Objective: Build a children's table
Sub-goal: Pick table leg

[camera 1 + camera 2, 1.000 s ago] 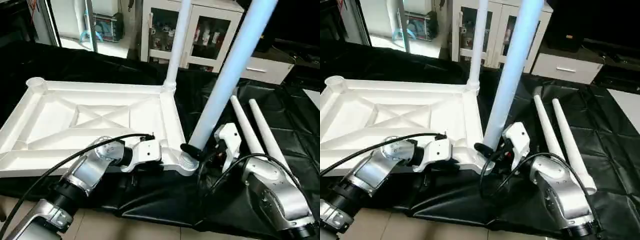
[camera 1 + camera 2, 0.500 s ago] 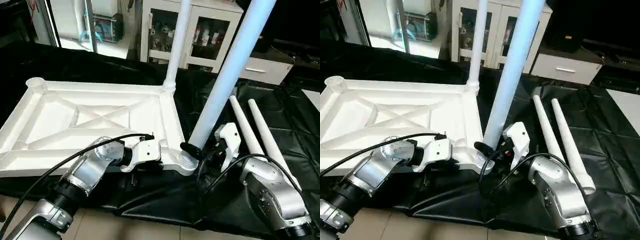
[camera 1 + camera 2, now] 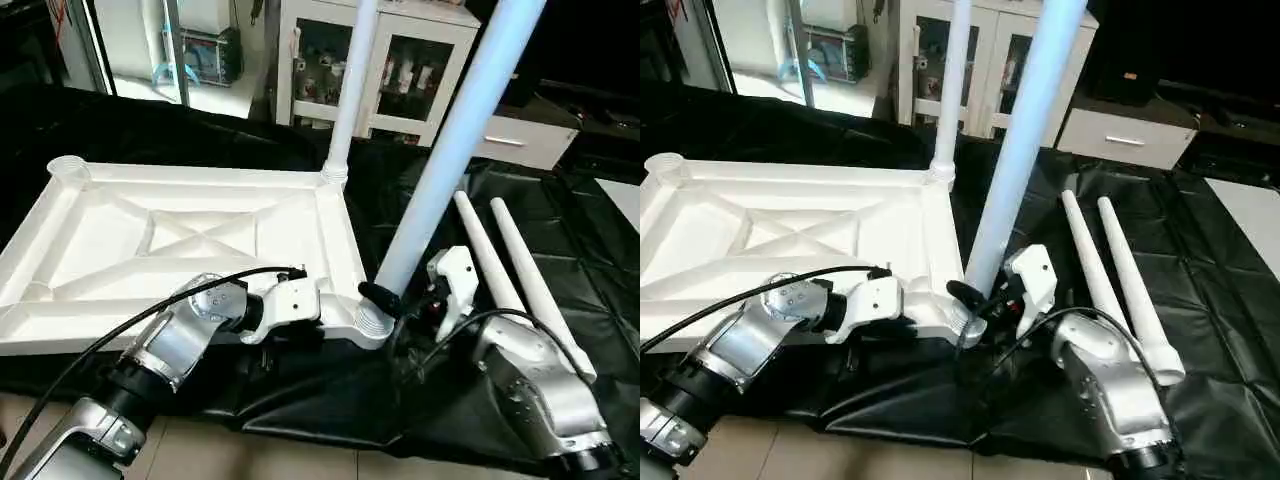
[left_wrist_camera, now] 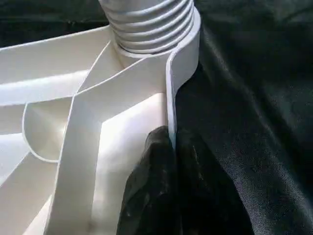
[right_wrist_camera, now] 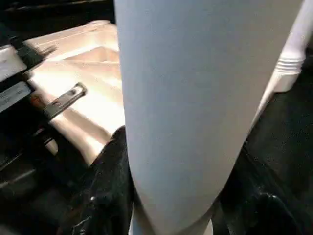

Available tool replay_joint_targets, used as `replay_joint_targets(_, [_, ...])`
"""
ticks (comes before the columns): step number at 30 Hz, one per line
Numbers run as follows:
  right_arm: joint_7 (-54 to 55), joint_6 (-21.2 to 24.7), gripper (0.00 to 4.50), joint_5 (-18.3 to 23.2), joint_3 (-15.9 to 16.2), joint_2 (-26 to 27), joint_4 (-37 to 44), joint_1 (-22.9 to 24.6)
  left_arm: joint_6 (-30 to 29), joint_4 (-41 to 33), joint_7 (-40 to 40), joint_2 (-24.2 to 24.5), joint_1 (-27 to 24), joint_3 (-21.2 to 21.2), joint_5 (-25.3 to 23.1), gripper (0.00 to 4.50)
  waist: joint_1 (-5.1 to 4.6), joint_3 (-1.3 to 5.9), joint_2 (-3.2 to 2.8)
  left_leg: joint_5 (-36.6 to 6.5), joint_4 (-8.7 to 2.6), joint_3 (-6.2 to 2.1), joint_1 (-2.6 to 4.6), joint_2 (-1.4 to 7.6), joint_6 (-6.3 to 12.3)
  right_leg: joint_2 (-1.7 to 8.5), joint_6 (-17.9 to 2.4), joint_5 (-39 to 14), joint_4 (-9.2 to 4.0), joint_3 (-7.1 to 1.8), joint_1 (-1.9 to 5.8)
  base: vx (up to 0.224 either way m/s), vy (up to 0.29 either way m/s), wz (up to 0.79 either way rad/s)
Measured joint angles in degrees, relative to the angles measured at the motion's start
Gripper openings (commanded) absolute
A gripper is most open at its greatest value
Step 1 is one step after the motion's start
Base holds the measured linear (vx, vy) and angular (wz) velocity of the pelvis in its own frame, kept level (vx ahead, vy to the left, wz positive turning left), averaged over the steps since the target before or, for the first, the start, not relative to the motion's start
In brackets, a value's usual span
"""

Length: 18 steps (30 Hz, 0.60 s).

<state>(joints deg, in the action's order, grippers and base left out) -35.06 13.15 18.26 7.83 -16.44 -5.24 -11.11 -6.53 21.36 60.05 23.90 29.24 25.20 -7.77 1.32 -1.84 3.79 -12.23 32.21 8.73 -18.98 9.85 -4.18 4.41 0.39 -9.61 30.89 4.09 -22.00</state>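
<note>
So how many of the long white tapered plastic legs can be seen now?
4. One long white tapered plastic leg stands in the far right corner socket. A second stands in the near right socket, held by the right gripper. Two more lie side by side on the black cloth.

The leg (image 3: 445, 160) clamped by the right end effector (image 3: 400, 300) still leans, its ribbed end in the near-right corner socket (image 3: 372, 325).

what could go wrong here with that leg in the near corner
1. The near leg leans instead of standing straight like the far leg; pushed down this way, its ribbed end may jam crooked in the corner socket.
2. The left hand pinches just the thin rim of the tabletop; that grip might slip and the tabletop slide on the black cloth.
</note>
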Motion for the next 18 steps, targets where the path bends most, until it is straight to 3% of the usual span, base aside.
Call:
replay_joint_targets(2, [6.77, -0.13, 1.84, -1.33, -0.26, 3.3, -3.67, -3.23, -2.83, 1.75, -3.39, -2.11, 1.12, -1.13, -0.31, 0.0, -1.14, -0.33, -0.34, 0.0, 0.02, -0.47, -0.02, -0.01, 0.0, 0.01, -0.03, -0.72, -0.33, 0.56, 0.01, 0.0, 0.0, 0.0])
replay_joint_targets(4, [12.56, -0.37, 1.84, -2.76, -0.59, 5.54, -6.87, -6.32, -5.18, 3.68, -6.27, -4.3, 2.8, -1.86, -0.84, 0.0, -1.77, -0.71, -0.7, 0.0, -0.03, -0.75, -0.32, 0.02, 0.0, 0.2, -0.14, -0.79, -0.99, 1.34, 0.27, 0.0, 0.0, 0.0])
replay_joint_targets(7, [20.77, -1.68, 1.84, -5.51, -0.6, 8.01, -12.71, -11.86, -8.06, 7.31, -11.62, -8.25, 5.79, -2.83, -0.96, 0.0, -2.45, -1.27, -0.9, 0.0, 0.11, -0.72, -0.76, -0.13, 0.0, 0.8, -0.26, -0.86, -1.01, 1.99, 0.01, -0.036, 0.014, -0.01])
replay_joint_targets(15, [39.75, -5.41, 1.84, -9.25, -3.46, 12.23, -28.02, -23.54, -10.32, 20.93, -27.57, -19.88, 14.39, -5.49, -1.63, 0.0, -2.14, -2.36, -1.4, 0.01, -0.06, -0.46, -1.25, -0.07, 0.01, 1.07, -0.27, -0.85, -1.35, 2.45, -0.33, -0.007, 0.002, 0.01])
replay_joint_targets(18, [43.86, -7.14, 1.84, -9.46, -4.75, 12.9, -31.53, -26.15, -10.55, 22.96, -31.17, -22.52, 16.01, -6.39, -0.9, 0.0, -1.53, -2.41, -1.26, 0.06, 0.17, -0.12, -1.94, -0.04, 0.05, 1.07, -1.39, -0.07, -1.13, 2.12, -1.03, 0.0, 0.0, 0.0])
